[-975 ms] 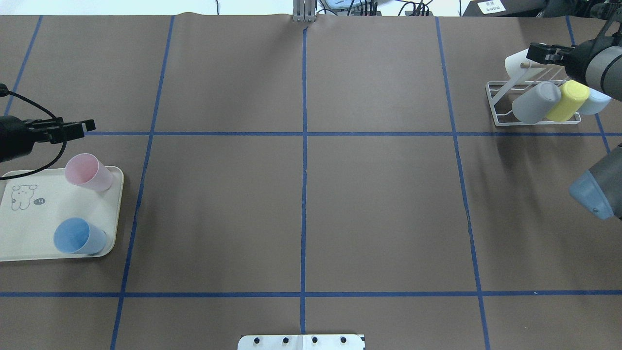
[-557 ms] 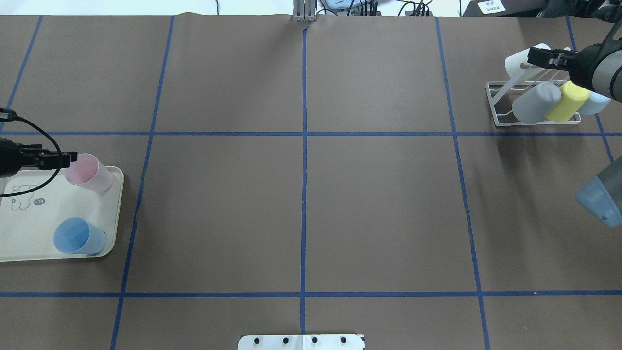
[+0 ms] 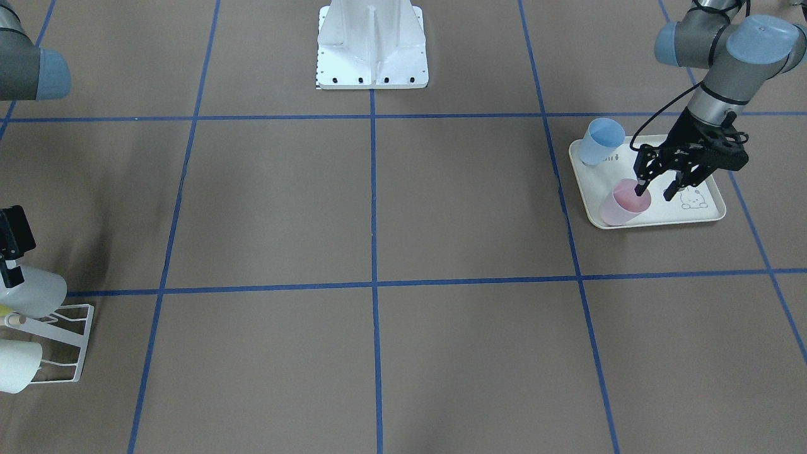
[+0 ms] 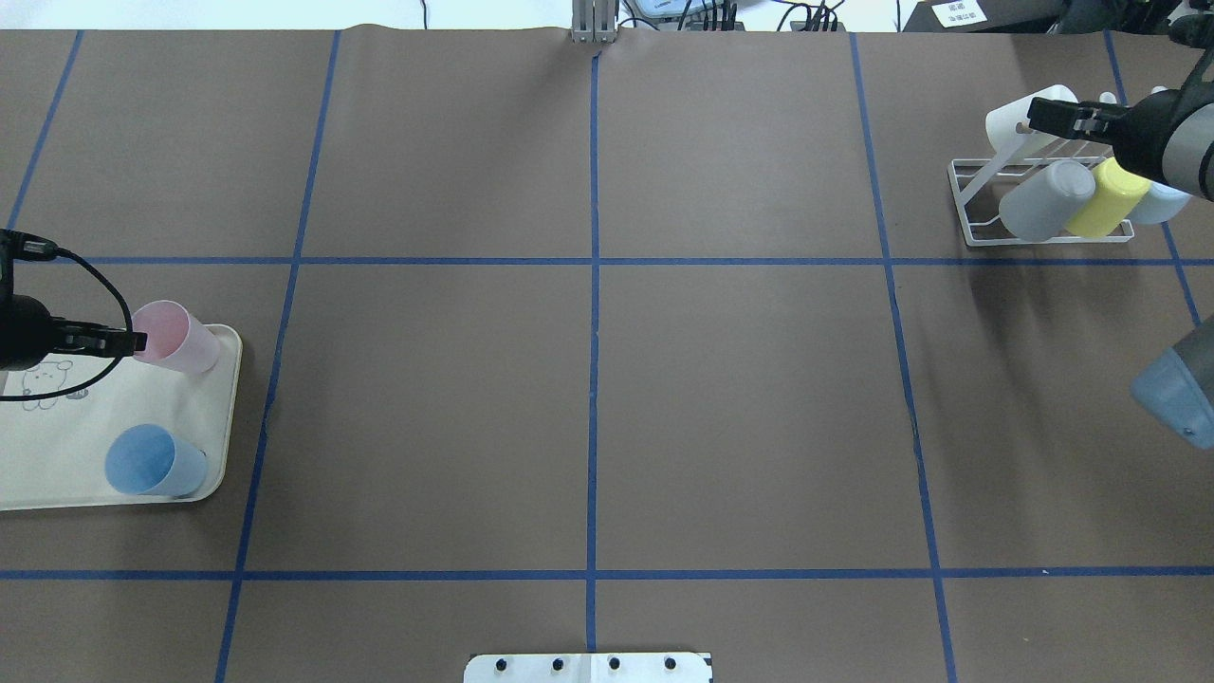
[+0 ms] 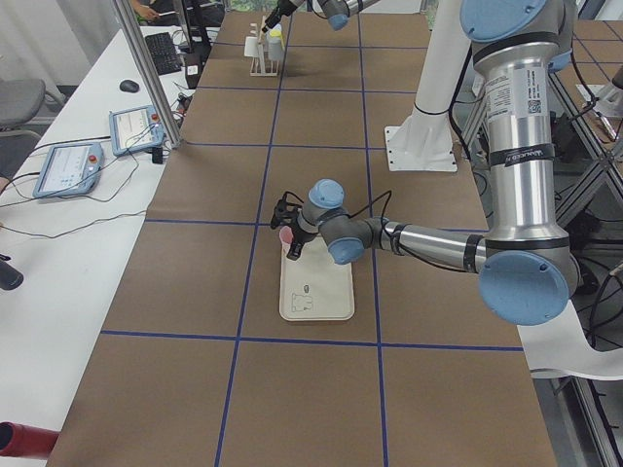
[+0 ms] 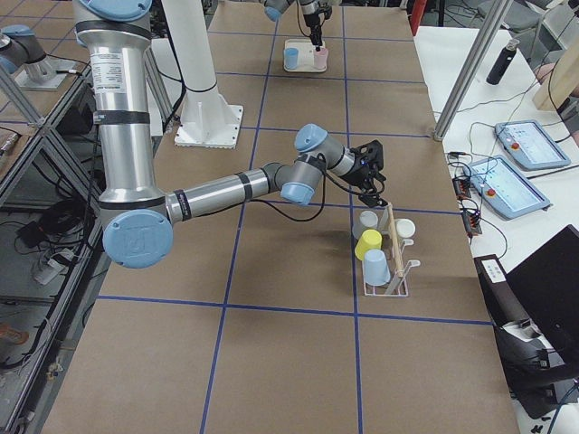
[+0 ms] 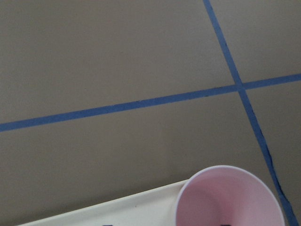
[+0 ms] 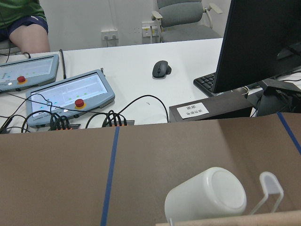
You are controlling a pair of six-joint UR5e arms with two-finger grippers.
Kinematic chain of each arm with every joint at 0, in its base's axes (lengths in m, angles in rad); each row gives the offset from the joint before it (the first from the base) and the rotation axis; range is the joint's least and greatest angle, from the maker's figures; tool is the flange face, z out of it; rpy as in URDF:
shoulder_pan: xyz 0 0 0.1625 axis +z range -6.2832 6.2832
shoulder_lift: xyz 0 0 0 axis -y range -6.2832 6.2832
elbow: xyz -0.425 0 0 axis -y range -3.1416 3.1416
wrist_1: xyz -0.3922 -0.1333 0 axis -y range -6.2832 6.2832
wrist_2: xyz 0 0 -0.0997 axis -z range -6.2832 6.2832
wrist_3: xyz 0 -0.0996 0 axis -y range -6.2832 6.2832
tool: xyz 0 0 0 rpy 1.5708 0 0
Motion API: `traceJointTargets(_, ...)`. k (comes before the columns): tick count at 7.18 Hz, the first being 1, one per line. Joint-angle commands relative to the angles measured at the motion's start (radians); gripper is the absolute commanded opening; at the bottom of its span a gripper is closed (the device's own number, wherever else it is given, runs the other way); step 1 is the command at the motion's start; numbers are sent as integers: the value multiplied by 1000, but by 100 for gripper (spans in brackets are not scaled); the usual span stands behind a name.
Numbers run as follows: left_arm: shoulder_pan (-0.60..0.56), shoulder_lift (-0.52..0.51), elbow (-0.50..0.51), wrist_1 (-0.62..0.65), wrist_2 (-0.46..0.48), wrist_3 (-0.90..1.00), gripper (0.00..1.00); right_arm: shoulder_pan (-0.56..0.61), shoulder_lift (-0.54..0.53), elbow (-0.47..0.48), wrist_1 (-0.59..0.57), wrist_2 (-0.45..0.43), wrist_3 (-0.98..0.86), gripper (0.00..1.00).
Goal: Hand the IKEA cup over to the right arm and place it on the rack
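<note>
A pink cup [image 4: 180, 337] stands upright at the far corner of the cream tray [image 4: 57, 455], with a blue cup [image 4: 152, 460] upright near the tray's front. My left gripper [image 3: 654, 189] is open at the pink cup [image 3: 621, 205]: one finger dips over its mouth, the other hangs outside above the tray [image 3: 712, 217]. The left wrist view shows the pink cup's rim [image 7: 230, 197] from above. My right gripper [image 4: 1039, 116] hovers open, holding nothing, over the white wire rack [image 4: 977, 204], beside a white cup [image 4: 1010, 119].
The rack also holds a grey cup [image 4: 1048, 199], a yellow cup [image 4: 1110, 197] and a light blue cup [image 4: 1162, 201]. The white robot base [image 3: 372, 44] stands mid-table. Beyond the table's far edge lie control tablets [image 8: 70, 96] and a mouse [image 8: 161, 68].
My left gripper has swung from beyond the tray onto the pink cup's rim and come lower. My right gripper has shifted slightly above the rack.
</note>
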Motion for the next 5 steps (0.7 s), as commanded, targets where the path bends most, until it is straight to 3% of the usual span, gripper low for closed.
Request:
traceJointTargets(1, 3, -17, 3, 32, -37, 0, 0, -1, -3, 2, 0, 1, 18, 95)
traceJointTargets(2, 1, -17, -11, 33, -99, 0, 0, -2, -3, 2, 0, 2, 20, 95)
traceJointTargets(4, -169, -74, -37, 36, -291, -23, 0, -6, -3, 14, -1, 1, 21, 95)
traceJointTargets(5, -207, -126, -38, 36, -331, -72, 0, -19, -1, 20, -1, 1, 55, 95)
